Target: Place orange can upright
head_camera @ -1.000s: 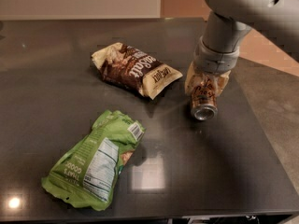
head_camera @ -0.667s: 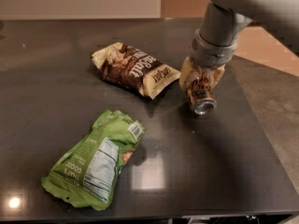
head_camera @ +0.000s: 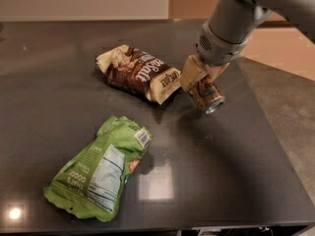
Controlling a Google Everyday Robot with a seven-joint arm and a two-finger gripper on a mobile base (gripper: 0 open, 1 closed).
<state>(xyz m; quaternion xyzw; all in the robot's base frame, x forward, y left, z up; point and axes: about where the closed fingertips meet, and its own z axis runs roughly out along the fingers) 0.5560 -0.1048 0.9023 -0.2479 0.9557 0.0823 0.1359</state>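
Tilting further and drifting left since a second ago, the orange can [head_camera: 206,95] hangs slanted, seemingly just clear of the dark table [head_camera: 221,171], beside the brown snack bag [head_camera: 138,73]. The gripper [head_camera: 203,80] is clamped around its body. Uprighting looks underway but unfinished.

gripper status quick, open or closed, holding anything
end effector: closed on the orange can, which is tilted with its silver end pointing down and toward the camera, just right of the brown snack bag.

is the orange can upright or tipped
Tipped. The orange can slants in the gripper, silver end facing down and right, beside the brown bag.
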